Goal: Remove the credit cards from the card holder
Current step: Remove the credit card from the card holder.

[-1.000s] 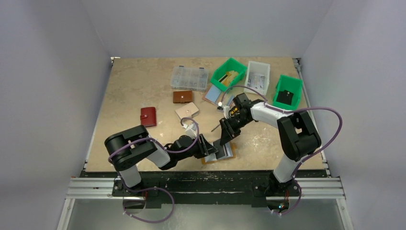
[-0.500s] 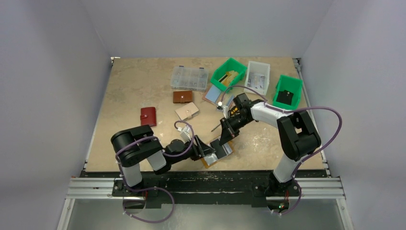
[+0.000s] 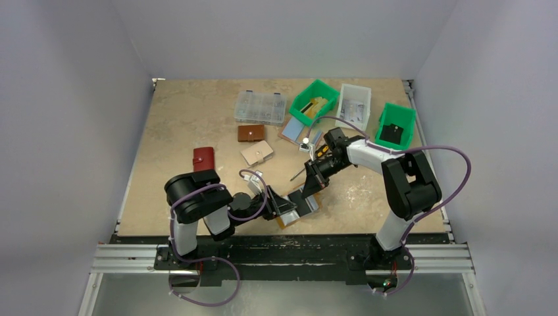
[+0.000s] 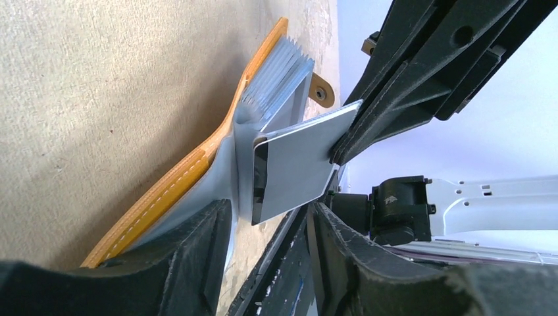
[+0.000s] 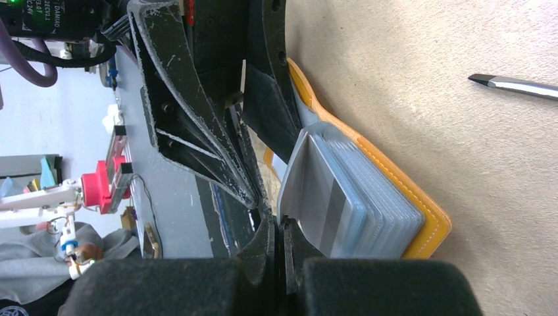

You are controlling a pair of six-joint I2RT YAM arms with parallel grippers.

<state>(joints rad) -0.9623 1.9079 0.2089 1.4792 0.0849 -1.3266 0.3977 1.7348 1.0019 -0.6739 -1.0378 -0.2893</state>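
Down at the near edge of the table [image 3: 184,125], the left gripper [image 4: 268,227] sat low with its jaws spread, one finger on either side of the card holder's near end. Whether it was actually pressing the leather down could not be told.

The card holder [image 4: 168,187] lay open and flat there, mustard rim showing, with its pale blue-grey slots [image 4: 279,69] fanned upward. And here was the action: a silvery credit card [image 4: 296,164] stood partway out of the holder, its lower end seemingly down in the lining. The right gripper [image 5: 279,227] had its fingers pressed together on the card's upper edge, a firm pinch.

So the step in hand looked like the extraction itself, one card mid-pull and more in the slots. The next move would seem to call for a straight draw along the card's own line, away from the holder, while the left side steadied the wallet so it did not lift or slide with the card. Then the card would need a free spot on the table.

Farther back, a slim metal tool [image 5: 513,84] lay just beyond the holder. Well apart sat a red wallet [image 3: 204,160], a brown wallet [image 3: 251,133], a clear compartment box [image 3: 260,107] and the bins [image 3: 314,101].
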